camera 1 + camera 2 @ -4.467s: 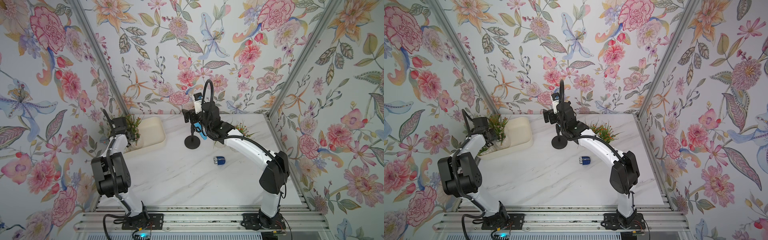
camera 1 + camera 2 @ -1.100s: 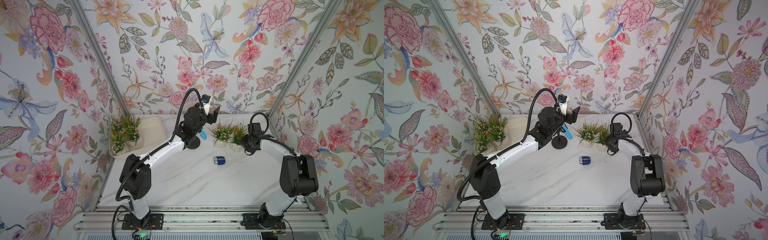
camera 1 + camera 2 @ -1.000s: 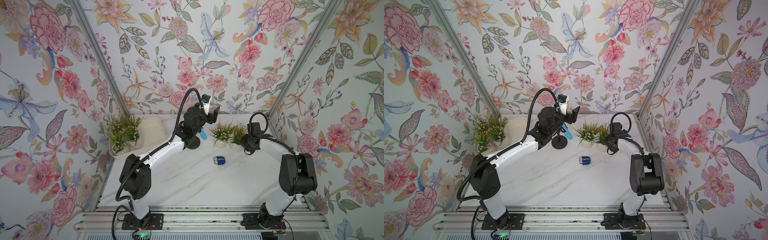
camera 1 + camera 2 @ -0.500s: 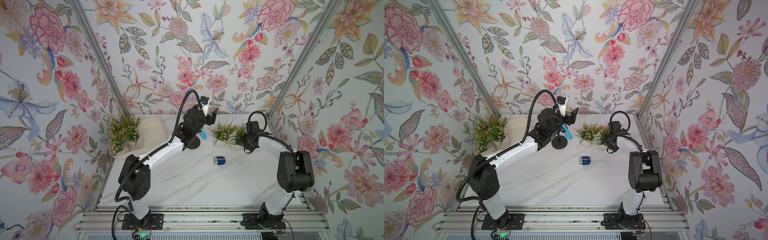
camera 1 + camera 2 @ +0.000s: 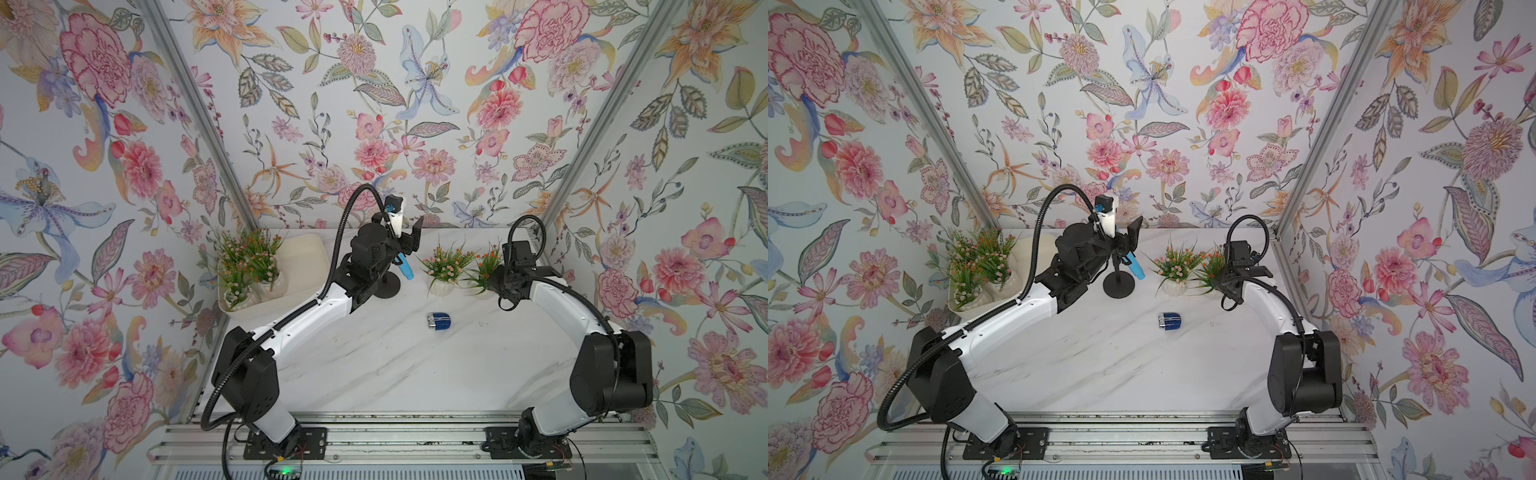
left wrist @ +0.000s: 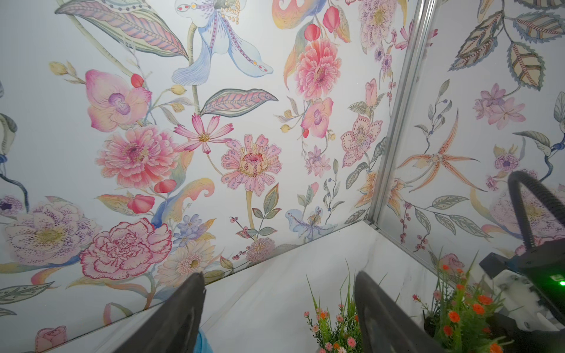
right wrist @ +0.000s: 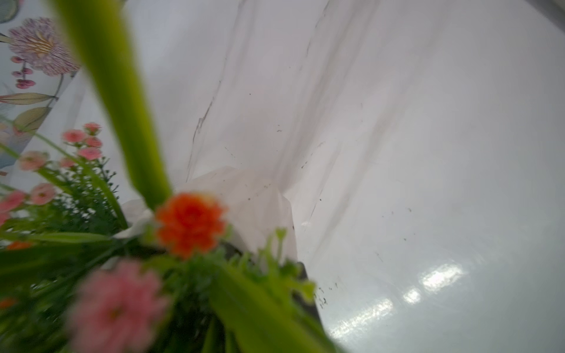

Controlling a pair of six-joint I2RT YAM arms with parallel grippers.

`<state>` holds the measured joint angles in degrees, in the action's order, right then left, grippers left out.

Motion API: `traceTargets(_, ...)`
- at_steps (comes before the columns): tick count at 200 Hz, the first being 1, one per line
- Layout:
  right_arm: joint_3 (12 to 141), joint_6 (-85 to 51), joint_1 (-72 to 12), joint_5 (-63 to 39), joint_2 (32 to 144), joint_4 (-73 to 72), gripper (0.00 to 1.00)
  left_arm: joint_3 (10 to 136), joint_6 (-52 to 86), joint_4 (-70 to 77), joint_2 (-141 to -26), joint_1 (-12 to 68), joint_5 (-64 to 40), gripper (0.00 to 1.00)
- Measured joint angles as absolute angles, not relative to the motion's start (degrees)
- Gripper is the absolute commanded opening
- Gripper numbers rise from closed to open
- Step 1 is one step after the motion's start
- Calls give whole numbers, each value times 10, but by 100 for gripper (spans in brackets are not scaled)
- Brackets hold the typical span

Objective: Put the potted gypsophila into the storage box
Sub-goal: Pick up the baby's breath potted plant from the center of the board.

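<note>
The cream storage box (image 5: 309, 255) (image 5: 1034, 249) stands at the back left with potted gypsophila (image 5: 249, 266) (image 5: 980, 259) in it. Two more potted gypsophila stand at the back right, a pink-flowered one (image 5: 446, 268) (image 5: 1173, 268) (image 6: 336, 318) and an orange-flowered one (image 5: 484, 270) (image 5: 1210, 266) (image 6: 461, 311). My right gripper (image 5: 496, 282) (image 5: 1223, 282) is shut in the orange one's foliage; in the right wrist view leaves hide the jaws and its white pot (image 7: 244, 198) shows beyond. My left gripper (image 5: 409, 239) (image 5: 1127, 237) (image 6: 278, 287) hangs open and empty above the table, left of the pink one.
A black round-footed stand (image 5: 386, 286) (image 5: 1119, 286) carrying a blue pen-like thing (image 5: 405, 270) sits under the left wrist. A small blue cylinder (image 5: 439, 322) (image 5: 1170, 321) lies mid-table. Flowered walls close the back and both sides.
My right gripper has come down and shut on the orange-flowered plant's foliage. The left arm, at the box several seconds ago, has since risen and moved to the right.
</note>
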<state>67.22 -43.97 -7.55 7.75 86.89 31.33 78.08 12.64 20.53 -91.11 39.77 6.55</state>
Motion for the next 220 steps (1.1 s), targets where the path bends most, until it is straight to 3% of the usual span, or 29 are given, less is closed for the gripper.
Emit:
traceTargets(60,632,-378,-96,89,717,396,4,720,151,178,-821,456,139,78)
traceTargets(131,600,-347,-213,83,592,468,5,618,215,114,-717,545,275,78)
traceTargets(174,635,-347,-332,123,629,482,6,594,235,65,-662,548,351,82)
traceTargets(220,799,-348,-452,175,820,463,5,564,237,22,-614,452,343,83)
